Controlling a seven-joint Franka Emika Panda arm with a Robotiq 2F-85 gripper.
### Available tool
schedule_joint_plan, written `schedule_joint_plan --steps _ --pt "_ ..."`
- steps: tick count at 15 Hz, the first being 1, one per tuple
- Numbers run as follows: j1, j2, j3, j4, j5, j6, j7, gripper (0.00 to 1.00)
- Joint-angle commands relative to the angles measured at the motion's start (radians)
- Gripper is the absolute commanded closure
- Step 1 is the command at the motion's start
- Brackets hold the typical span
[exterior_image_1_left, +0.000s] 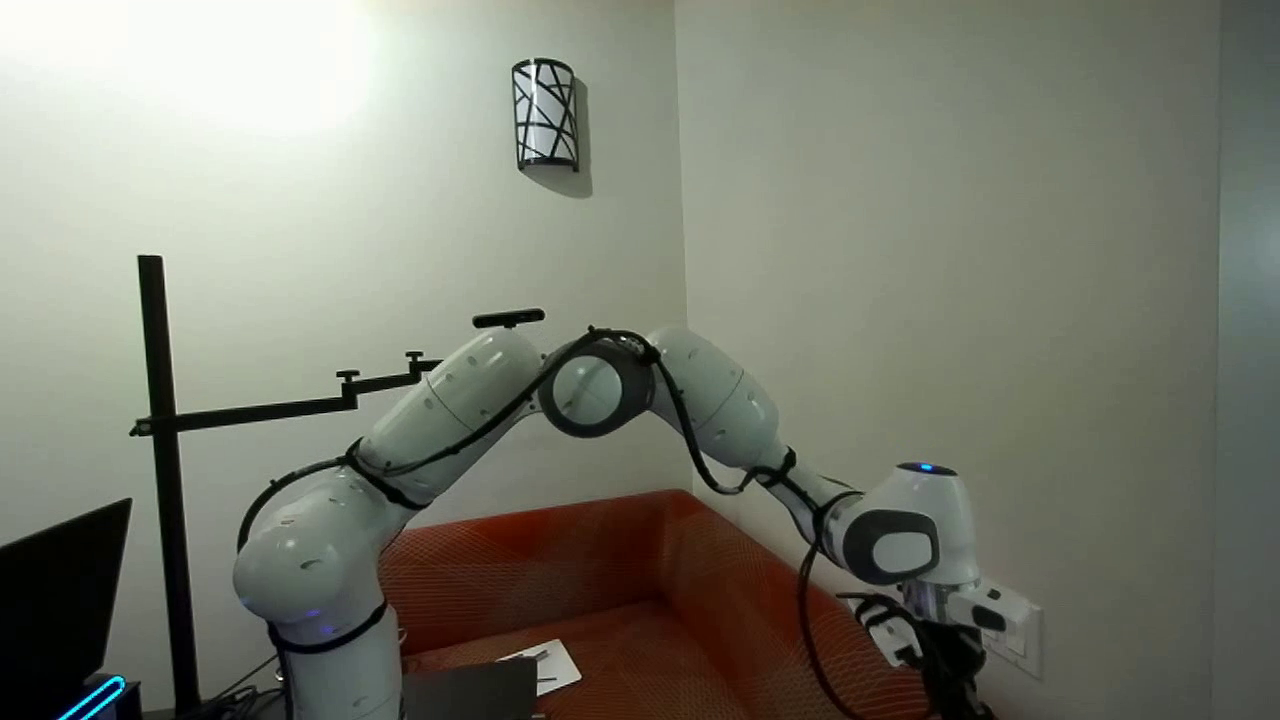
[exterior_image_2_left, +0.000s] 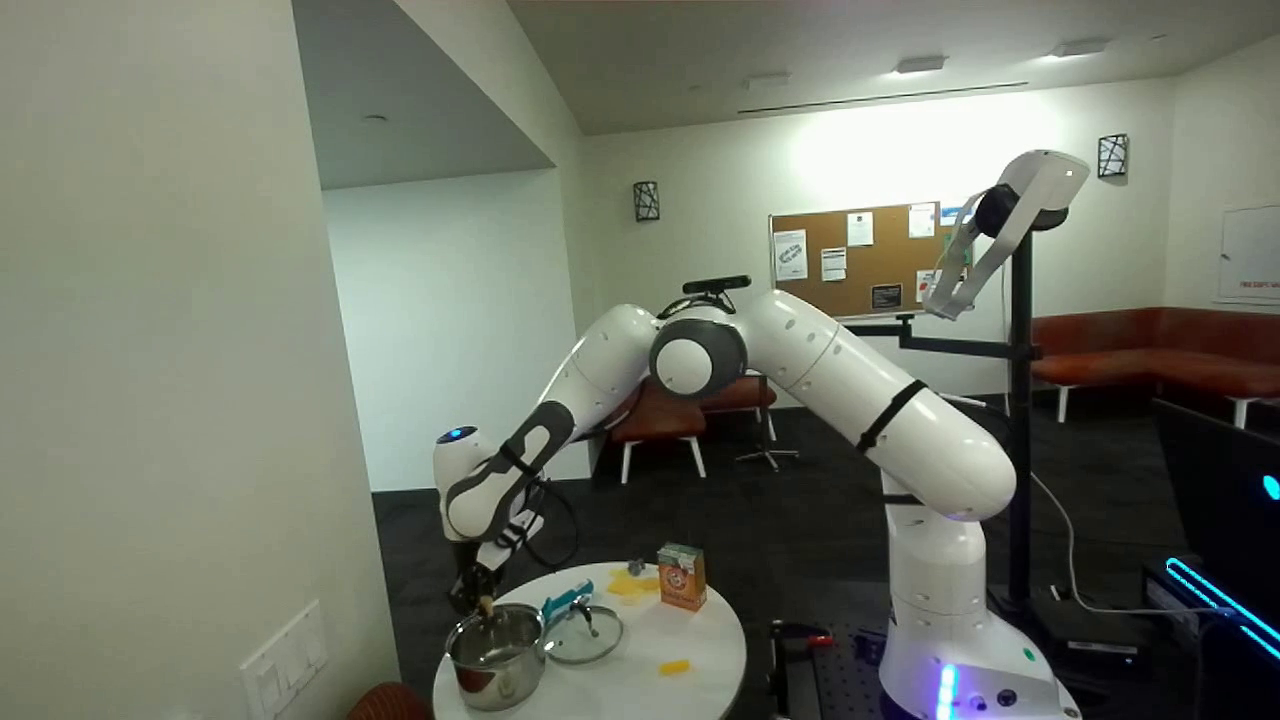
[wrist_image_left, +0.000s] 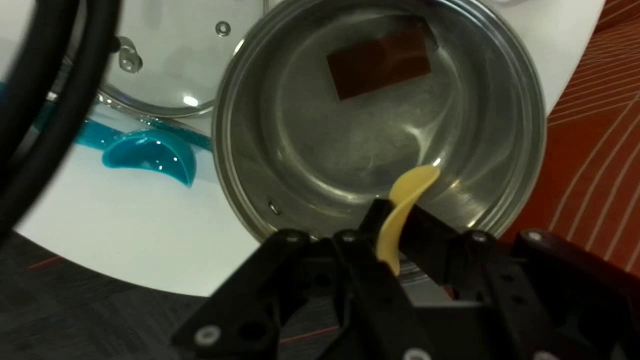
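My gripper (wrist_image_left: 394, 215) is shut on a thin, curved yellow piece (wrist_image_left: 412, 181), which sticks up between the black fingers. Below it lies the steel pot (wrist_image_left: 340, 140), its rim partly hidden by the fingers. A dark red-brown rectangle (wrist_image_left: 381, 64) shows on the pot's bottom. In an exterior view the gripper (exterior_image_2_left: 478, 590) points down over the back edge of the pot (exterior_image_2_left: 497, 672), with the yellow piece (exterior_image_2_left: 487, 606) near the rim; whether they touch I cannot tell. In an exterior view the gripper (exterior_image_1_left: 955, 685) runs off the bottom edge.
Beside the pot on the round white table (exterior_image_2_left: 620, 690) lie a glass lid (exterior_image_2_left: 583, 640) and a turquoise utensil (exterior_image_2_left: 568, 598). Farther off stand an orange box (exterior_image_2_left: 682, 577) and several yellow pieces (exterior_image_2_left: 635, 584). A yellow block (exterior_image_2_left: 674, 667) lies nearer. A red sofa (exterior_image_1_left: 620, 550) adjoins.
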Motion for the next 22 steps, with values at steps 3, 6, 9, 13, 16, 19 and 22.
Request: schedule_joint_plan --steps 3,6,9,13,16,19,22 --pt "-0.036 0.122 0.002 0.112 -0.003 -0.038 -0.012 0.61" --pt "-0.05 0.153 -0.001 0.126 -0.005 -0.029 -0.02 0.4" --pt "-0.035 0.14 0.02 0.151 0.006 -0.033 -0.007 0.18" --pt "-0.012 0.121 0.006 0.135 -0.035 0.04 -0.025 0.0" --pt "0.003 0.088 0.003 0.091 -0.048 0.09 -0.027 0.0" --pt "0.029 0.031 -0.003 0.061 -0.069 0.083 -0.013 0.0" --pt "0.059 -0.052 0.004 0.044 -0.07 0.047 0.003 0.0"
